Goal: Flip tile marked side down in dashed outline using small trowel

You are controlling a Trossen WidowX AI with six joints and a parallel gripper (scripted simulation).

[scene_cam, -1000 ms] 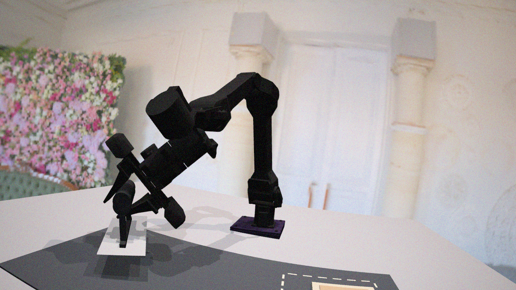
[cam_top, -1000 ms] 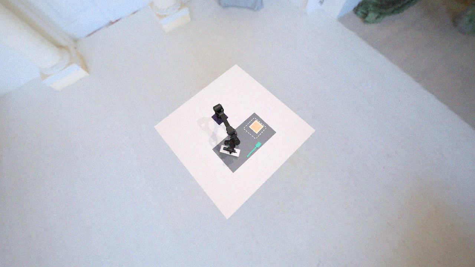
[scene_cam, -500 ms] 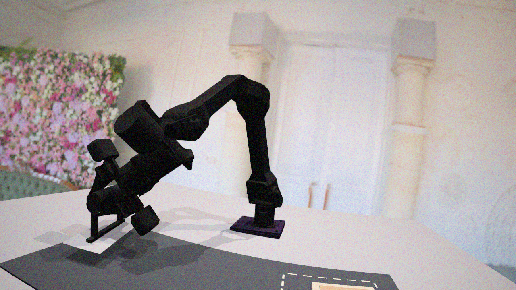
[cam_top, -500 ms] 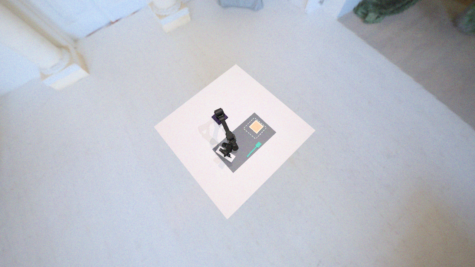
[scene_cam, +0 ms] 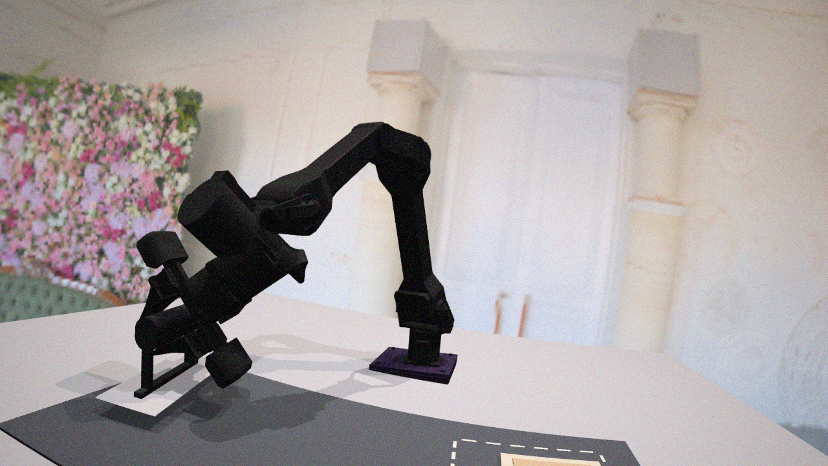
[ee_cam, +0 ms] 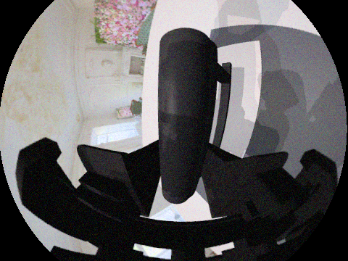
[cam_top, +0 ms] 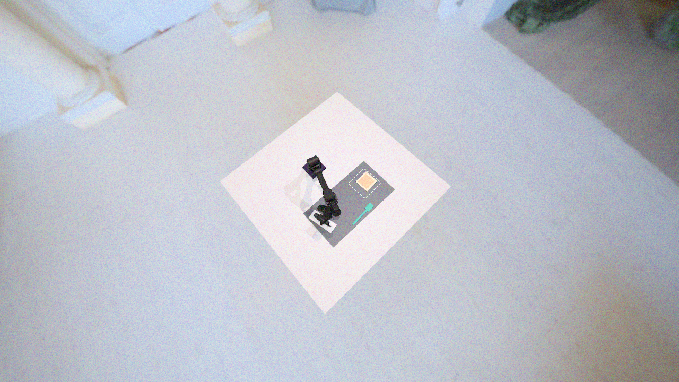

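Note:
My gripper (cam_top: 323,215) (scene_cam: 167,327) (ee_cam: 181,140) is shut on the black cylindrical handle of a trowel. This trowel (cam_top: 331,227) (scene_cam: 153,406) (ee_cam: 250,59) has a flat white blade under a black bar; it hangs a little above the mat (cam_top: 351,194) (scene_cam: 347,428), at the end away from the tile, with its shadow below. The tile (cam_top: 366,181) (scene_cam: 555,462) lies flat inside the dashed outline (scene_cam: 454,444), showing an orange face with a cream border. The exterior view cuts off its near part. Whether the orange is the mark, I cannot tell.
A teal tool (cam_top: 368,207) with a thin handle and a small square head lies along the mat's long edge. The arm's purple base plate (scene_cam: 385,365) stands on the pale table (cam_top: 327,280) (scene_cam: 579,382), beyond the mat's other long edge.

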